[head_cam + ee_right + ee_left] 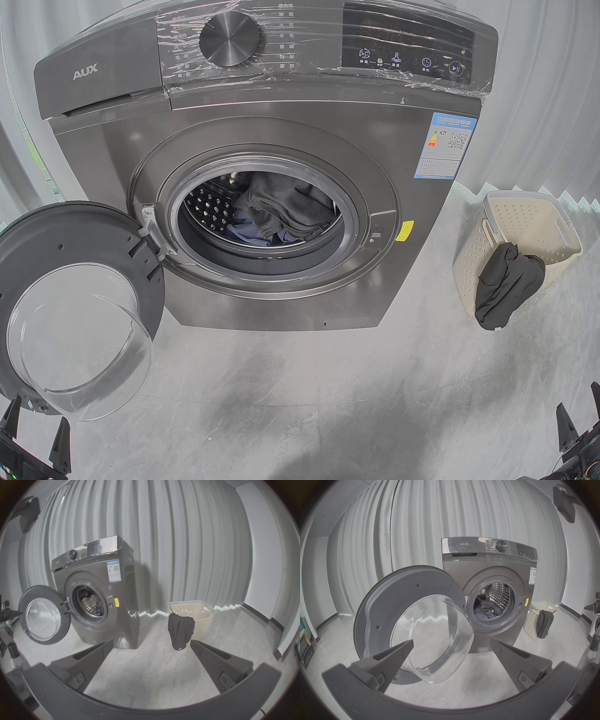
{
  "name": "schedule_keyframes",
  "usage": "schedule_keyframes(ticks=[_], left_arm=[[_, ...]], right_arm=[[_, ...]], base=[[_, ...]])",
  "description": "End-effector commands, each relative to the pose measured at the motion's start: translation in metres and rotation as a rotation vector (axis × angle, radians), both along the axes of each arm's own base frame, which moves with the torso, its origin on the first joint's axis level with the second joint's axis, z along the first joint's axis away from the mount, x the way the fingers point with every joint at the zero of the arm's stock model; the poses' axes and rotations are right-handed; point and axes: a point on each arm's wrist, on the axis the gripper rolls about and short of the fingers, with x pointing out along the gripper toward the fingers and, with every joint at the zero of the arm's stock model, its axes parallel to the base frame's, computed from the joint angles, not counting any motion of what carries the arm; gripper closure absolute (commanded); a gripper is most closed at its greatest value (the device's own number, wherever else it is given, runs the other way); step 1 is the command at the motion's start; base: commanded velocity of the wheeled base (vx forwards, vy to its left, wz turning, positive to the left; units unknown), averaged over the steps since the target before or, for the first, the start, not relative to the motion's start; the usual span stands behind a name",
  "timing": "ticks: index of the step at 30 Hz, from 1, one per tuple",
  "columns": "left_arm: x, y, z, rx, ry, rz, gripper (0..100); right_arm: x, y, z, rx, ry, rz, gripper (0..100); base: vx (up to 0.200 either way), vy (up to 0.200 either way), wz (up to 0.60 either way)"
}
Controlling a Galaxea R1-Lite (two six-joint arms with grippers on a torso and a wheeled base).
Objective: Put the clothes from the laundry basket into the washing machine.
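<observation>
Grey floor [312, 387] separates the spread, empty left gripper [450, 642] and right gripper [150, 642] from a garment [180, 631] seemingly draped graspable over the laundry basket [190, 602].

- washing machine [269, 300]: metallic dark grey body; silver dial [229, 39]; black control panel [406, 47] with pale blue icons
- door [81, 231]: dark grey ring, clear glass bowl
- drum [209, 209]: silver, patterned with rows of round holes
- charcoal garment [287, 203] and blue garment [250, 234], both in the drum
- laundry basket [531, 219]: cream, walls dotted with small holes
- black garment [506, 284] on the basket rim
- label [445, 145]: blue and white
- sticker [404, 230]: yellow
- floor [375, 387]: pale grey, marbled
- curtain [550, 94]: white, vertical pleats
- my left gripper [451, 640] and my right gripper [151, 641]: matte dark grey
</observation>
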Motion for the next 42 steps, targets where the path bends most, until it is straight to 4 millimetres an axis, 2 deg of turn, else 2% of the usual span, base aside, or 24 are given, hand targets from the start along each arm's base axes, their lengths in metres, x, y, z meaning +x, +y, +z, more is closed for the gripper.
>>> schedule_keyframes(ticks=[1,9,33,42], left_arm=[[-0.0009,-0.0009,-0.0108,-0.037,0.038,-0.048,0],[-0.0010,-0.0012,-0.0114,-0.043,0.045,-0.057,0],[-0.0009,-0.0012,-0.0118,-0.042,0.047,-0.057,0],[-0.0010,-0.0012,-0.0114,-0.046,0.045,-0.057,0]], right_arm=[[-0.0005,0.0013,-0.0057,-0.045,0.028,0.060,0],[0.0000,0.0013,-0.0058,-0.040,0.019,0.059,0],[0.0000,0.0013,-0.0058,-0.040,0.019,0.059,0],[0.0000,0.0013,-0.0058,-0.040,0.019,0.059,0]], base=[[0.000,0.000,0.00],[0.000,0.000,0.00],[0.000,-0.200,0.00],[0.000,0.000,0.00]])
